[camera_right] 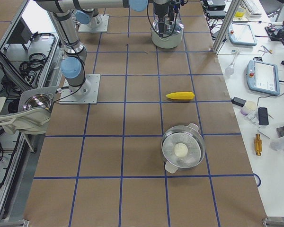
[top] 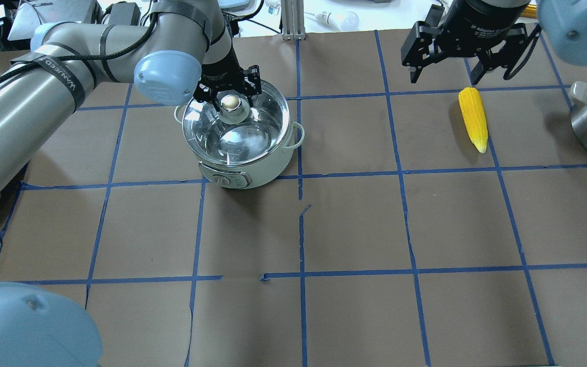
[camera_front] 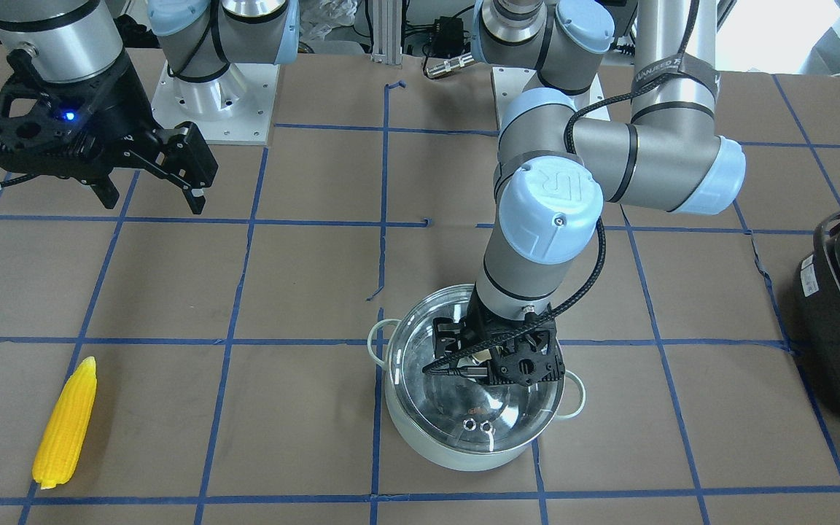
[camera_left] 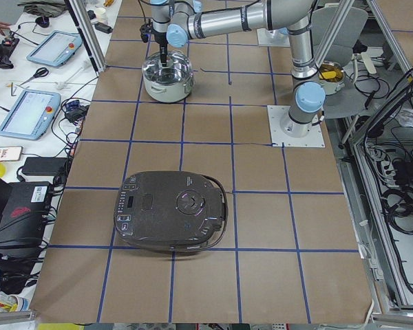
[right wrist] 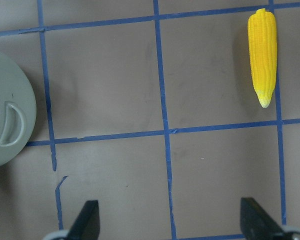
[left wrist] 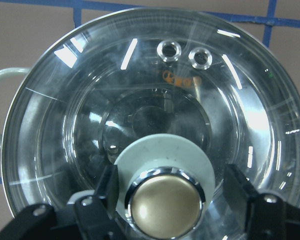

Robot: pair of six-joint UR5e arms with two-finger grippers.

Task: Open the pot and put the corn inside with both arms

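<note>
The knob sits between the spread left fingers (unpinched). The corn lies ahead of the spread right fingers.

Silver-grey tubes for both the left arm and the right arm, jointed with rounded pale-blue caps. Embossed "UR" mark and one small screw on that cap. Black braided cable along the left arm, bound with black straps bearing white lettering. Left gripper and right gripper black, angular, pierced with cut-outs, a blue light on the right one. Pale square base plates underneath, dotted with small holes.
</note>
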